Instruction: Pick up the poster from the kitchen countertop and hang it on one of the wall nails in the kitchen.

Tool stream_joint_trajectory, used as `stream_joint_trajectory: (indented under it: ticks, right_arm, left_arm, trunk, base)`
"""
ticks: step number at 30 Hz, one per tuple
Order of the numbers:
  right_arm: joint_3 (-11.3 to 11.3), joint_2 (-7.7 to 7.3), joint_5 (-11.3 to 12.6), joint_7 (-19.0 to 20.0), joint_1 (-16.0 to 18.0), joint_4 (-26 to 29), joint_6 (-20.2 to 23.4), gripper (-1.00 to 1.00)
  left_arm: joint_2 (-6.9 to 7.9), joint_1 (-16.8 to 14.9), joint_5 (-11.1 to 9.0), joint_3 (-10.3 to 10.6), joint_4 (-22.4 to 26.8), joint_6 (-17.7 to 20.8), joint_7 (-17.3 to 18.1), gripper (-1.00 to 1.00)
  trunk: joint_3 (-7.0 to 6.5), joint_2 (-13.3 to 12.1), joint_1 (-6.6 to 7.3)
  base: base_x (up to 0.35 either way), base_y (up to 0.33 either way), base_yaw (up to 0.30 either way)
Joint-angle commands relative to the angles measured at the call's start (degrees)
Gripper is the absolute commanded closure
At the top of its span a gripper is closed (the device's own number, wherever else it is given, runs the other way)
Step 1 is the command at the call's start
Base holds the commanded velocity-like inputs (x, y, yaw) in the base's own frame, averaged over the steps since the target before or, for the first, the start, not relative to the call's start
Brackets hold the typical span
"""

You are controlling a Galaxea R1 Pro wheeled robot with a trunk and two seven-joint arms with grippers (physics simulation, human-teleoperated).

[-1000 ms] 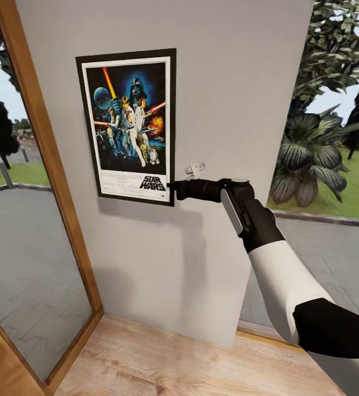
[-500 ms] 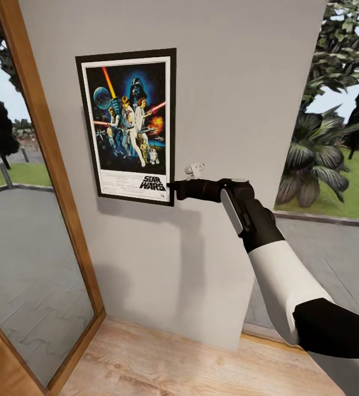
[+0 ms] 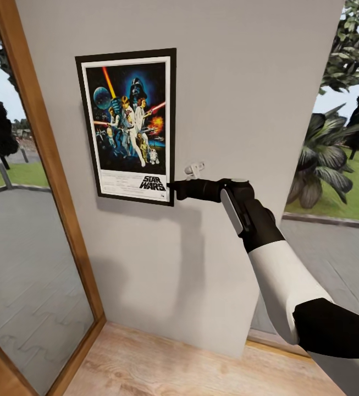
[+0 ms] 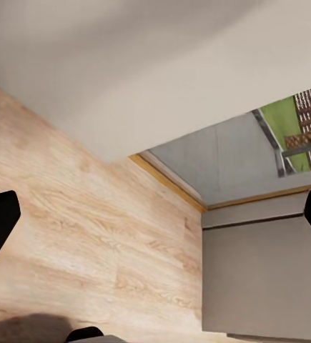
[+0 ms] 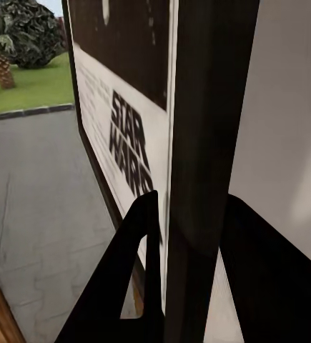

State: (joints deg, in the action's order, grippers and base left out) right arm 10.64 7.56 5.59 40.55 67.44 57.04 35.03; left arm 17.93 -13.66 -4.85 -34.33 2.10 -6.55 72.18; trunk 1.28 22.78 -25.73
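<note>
The one legible text was "STAR WARS", printed in slanted black block letters on the white border of the poster (image 3: 128,125), at its lower right corner, in the head view. The right wrist view showed the same lettering on the poster (image 5: 126,136), steeply foreshortened, just beside the black frame edge. Lines of small print ran across the white border beside and above the title, too fine to read.

The poster (image 3: 127,125) is held in front of the wall (image 3: 245,99), right gripper (image 3: 171,188) at its lower right corner.
</note>
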Motion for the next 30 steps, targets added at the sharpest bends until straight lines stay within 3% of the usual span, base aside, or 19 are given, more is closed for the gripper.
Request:
stream_joint_trajectory:
  ticks: [1,30]
  right_arm:
    - [-0.01,0.00,0.74,-0.04,0.06,0.01,0.57,1.00]
    - [-0.01,0.00,0.74,-0.04,0.06,0.09,0.56,1.00]
  left_arm:
    - [0.05,-0.06,-0.51,0.49,-0.08,-0.57,0.07,-1.00]
    - [0.26,-0.06,-0.50,0.49,-0.08,-0.57,0.07,-1.00]
  trunk:
    - [0.13,0.13,-0.05]
    - [0.13,0.13,-0.05]
  base:
    - [0.104,0.003,0.000]
    - [0.098,0.000,0.000]
